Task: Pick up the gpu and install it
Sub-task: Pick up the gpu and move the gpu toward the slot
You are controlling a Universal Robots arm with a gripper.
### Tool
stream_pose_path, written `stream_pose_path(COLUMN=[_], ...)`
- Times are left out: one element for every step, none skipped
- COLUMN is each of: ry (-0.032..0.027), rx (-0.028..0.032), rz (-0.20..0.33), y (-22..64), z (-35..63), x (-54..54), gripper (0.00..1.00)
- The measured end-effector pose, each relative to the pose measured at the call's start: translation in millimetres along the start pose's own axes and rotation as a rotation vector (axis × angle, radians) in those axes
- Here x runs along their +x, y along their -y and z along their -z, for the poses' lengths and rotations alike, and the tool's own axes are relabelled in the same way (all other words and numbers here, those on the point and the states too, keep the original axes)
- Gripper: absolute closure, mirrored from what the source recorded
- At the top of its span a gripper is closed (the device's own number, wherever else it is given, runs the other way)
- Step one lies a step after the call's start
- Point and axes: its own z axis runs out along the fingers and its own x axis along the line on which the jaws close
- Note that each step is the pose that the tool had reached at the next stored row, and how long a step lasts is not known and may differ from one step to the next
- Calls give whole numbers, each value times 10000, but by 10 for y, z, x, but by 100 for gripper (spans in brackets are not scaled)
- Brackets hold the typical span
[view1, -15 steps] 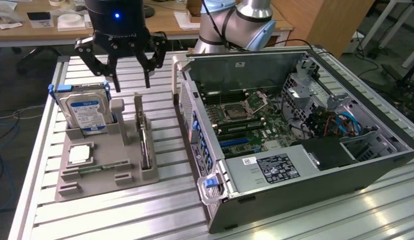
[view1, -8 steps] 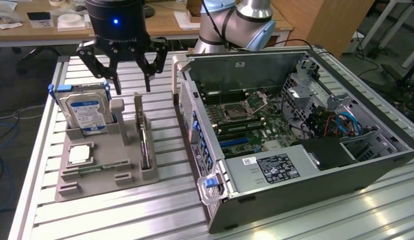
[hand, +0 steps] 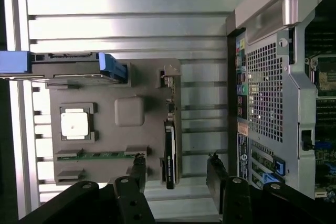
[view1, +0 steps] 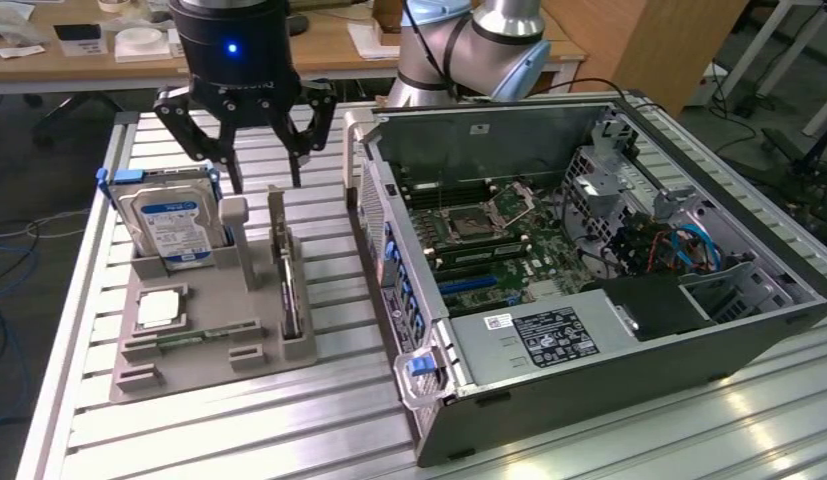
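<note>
The ribbed aluminium surface (view1: 186, 440) carries a grey parts holder (view1: 226, 300) and, just beside it, an open computer case (view1: 613, 385) on its side.

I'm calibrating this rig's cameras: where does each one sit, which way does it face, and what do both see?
Exterior view: off the arm, raised, looking down slantwise at the open computer case and parts holder; the arm and gripper show.
Wrist view: on the wrist, looking straight down on the parts holder; the gripper, jaws open, shows.
Both share the gpu, hard drive, parts holder and computer case.
</note>
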Motion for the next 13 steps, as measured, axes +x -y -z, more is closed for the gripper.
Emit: stream_pose_path(ry=[1,2,1,1,2,1,1,1,1,1,1,1,1], rx=[0,1,2,2,3,5,5,4,5,5,5,6,5], rz=[0,-1,-1,-1,0,0,0,-1,0,0,0,-1,-3], y=[0,0,1,1,1,2,2,2,2,3,3,4,6], z=[-8,-17,-24,-33,-42,-51,-60,-72,-83,-93,-104,-116,-129], x=[1,1,1,2,2,2,3,3,3,4,4,5,6], gripper=[41,41,41,41,41,41,41,41,41,41,41,41,41])
